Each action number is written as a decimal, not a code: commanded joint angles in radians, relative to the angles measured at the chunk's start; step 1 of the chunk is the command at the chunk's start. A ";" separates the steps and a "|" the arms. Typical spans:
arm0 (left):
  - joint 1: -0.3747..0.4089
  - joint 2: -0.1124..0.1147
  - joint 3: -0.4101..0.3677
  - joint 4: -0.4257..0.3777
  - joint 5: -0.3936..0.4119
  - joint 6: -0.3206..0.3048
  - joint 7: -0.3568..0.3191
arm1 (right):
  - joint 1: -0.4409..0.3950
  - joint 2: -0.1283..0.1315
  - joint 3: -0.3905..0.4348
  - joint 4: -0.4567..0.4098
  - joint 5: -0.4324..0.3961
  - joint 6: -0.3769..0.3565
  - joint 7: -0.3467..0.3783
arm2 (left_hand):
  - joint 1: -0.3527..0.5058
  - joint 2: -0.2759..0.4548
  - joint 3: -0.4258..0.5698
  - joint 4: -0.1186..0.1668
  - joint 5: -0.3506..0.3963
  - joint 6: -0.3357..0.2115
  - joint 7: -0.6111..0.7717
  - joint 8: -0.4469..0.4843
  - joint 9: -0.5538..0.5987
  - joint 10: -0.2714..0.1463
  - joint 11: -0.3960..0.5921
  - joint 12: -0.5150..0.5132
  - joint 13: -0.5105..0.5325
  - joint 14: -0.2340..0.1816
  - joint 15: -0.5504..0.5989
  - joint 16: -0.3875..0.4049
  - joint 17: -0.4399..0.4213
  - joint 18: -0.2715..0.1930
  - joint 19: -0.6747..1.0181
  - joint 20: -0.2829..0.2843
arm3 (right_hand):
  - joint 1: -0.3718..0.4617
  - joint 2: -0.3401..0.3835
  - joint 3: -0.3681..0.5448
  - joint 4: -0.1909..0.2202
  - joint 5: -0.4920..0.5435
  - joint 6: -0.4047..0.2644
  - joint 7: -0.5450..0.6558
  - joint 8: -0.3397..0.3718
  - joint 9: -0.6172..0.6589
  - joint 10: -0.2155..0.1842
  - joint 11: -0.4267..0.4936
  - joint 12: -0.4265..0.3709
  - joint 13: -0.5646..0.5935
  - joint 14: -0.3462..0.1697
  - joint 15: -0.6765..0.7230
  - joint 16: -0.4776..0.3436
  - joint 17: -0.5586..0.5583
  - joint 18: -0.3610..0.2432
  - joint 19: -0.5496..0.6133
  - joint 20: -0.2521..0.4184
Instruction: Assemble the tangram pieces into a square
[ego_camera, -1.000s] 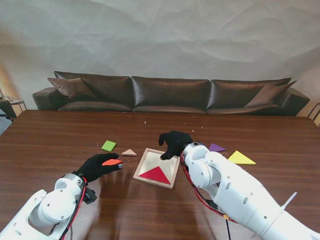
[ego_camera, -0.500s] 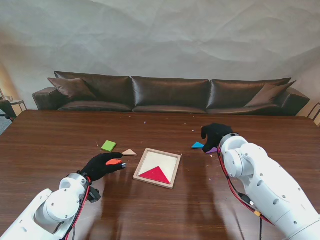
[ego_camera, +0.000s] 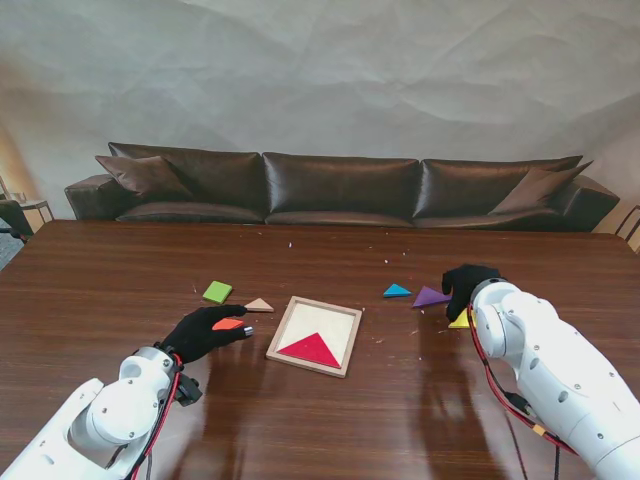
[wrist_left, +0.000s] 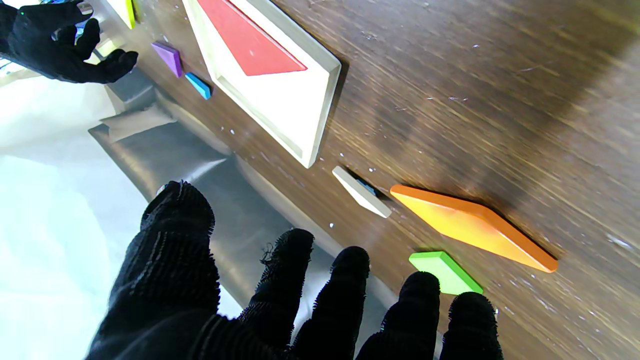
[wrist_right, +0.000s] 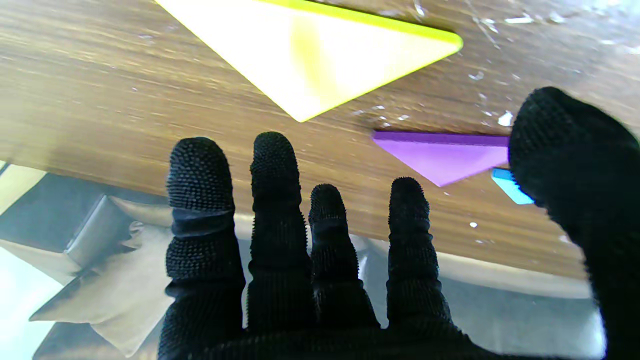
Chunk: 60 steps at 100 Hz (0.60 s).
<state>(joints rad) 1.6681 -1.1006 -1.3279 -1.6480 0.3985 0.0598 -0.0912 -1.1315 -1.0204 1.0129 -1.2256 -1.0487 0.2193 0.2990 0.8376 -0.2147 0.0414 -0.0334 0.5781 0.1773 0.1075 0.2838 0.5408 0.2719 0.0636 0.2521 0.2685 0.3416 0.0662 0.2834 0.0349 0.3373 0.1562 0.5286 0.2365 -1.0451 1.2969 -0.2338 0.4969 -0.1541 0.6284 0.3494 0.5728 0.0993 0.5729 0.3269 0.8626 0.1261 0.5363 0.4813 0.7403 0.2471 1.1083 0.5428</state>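
Note:
A wooden square tray (ego_camera: 323, 318) lies mid-table with a red triangle (ego_camera: 311, 349) in its near corner. My left hand (ego_camera: 203, 331) hovers open to the tray's left, fingers spread over the orange parallelogram (wrist_left: 475, 227), which lies flat on the table. A green square (ego_camera: 217, 292) and a small beige triangle (ego_camera: 259, 305) lie just beyond it. My right hand (ego_camera: 466, 287) is open over the yellow triangle (wrist_right: 310, 55). The purple triangle (ego_camera: 431, 297) and the blue triangle (ego_camera: 396, 291) rest to its left.
A dark sofa (ego_camera: 340, 190) runs along the table's far edge. White crumbs are scattered on the wood around the tray and the right-hand pieces.
My right hand has swung right from above the tray, past the blue and purple triangles, to the yellow triangle. The left hand has barely moved.

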 joint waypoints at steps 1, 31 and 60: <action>0.006 -0.003 -0.001 -0.004 0.002 -0.001 -0.019 | -0.002 0.008 0.003 0.014 -0.007 0.007 0.016 | 0.008 0.034 -0.019 0.021 0.009 0.004 0.000 -0.004 0.021 0.002 -0.003 0.011 0.004 -0.009 0.002 0.009 -0.001 -0.020 -0.003 0.003 | -0.017 -0.058 0.037 -0.007 -0.047 -0.012 -0.006 0.012 -0.042 -0.007 0.009 -0.004 -0.026 0.000 0.009 -0.002 -0.298 -0.005 0.002 0.017; 0.006 -0.002 0.000 -0.007 0.003 0.003 -0.024 | 0.012 0.014 -0.004 0.075 -0.008 0.018 0.013 | 0.008 0.035 -0.019 0.021 0.009 0.004 0.000 -0.004 0.021 0.000 -0.002 0.011 0.003 -0.010 0.002 0.008 -0.001 -0.021 -0.003 0.003 | -0.009 -0.068 0.044 -0.007 -0.083 -0.013 -0.018 0.009 -0.061 -0.014 0.008 -0.007 -0.033 0.000 0.012 -0.007 -0.302 -0.008 0.004 0.022; 0.004 -0.002 0.004 -0.006 0.001 0.007 -0.027 | 0.029 0.011 -0.026 0.135 0.027 0.031 -0.030 | 0.007 0.035 -0.020 0.021 0.009 0.004 0.000 -0.003 0.020 -0.001 -0.003 0.011 0.004 -0.008 0.002 0.009 -0.001 -0.020 -0.003 0.004 | 0.001 -0.092 0.062 -0.008 -0.124 -0.054 0.044 0.068 -0.053 -0.042 0.021 -0.004 -0.024 0.007 0.011 -0.013 -0.297 -0.002 0.001 0.022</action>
<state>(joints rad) 1.6700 -1.1000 -1.3254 -1.6501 0.4002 0.0632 -0.0978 -1.1017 -1.0089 0.9891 -1.1013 -1.0231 0.2482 0.2545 0.8376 -0.2148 0.0404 -0.0334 0.5786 0.1773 0.1075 0.2838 0.5408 0.2719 0.0636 0.2521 0.2685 0.3416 0.0662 0.2834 0.0349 0.3373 0.1562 0.5286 0.2365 -1.0570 1.2973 -0.2338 0.3924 -0.1828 0.6418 0.3883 0.5472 0.0733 0.5730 0.3250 0.8444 0.1243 0.5378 0.4765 0.7403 0.2450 1.1084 0.5443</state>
